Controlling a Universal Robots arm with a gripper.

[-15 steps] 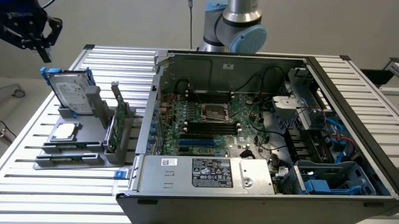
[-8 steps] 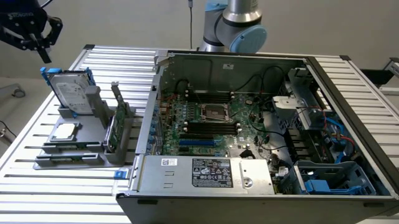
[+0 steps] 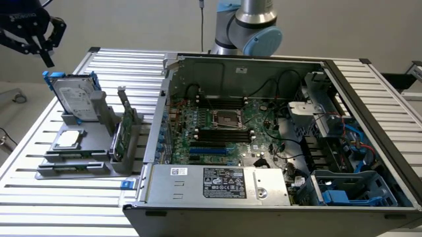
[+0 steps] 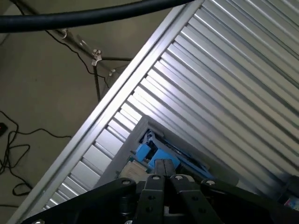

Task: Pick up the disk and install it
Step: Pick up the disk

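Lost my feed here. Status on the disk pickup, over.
Shut claw empty, over the disk. Disk upright in grey stand, untouched. Nothing between them.

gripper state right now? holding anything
gripper: closed, holding nothing, just above the disk, which stands upright in its grey holder
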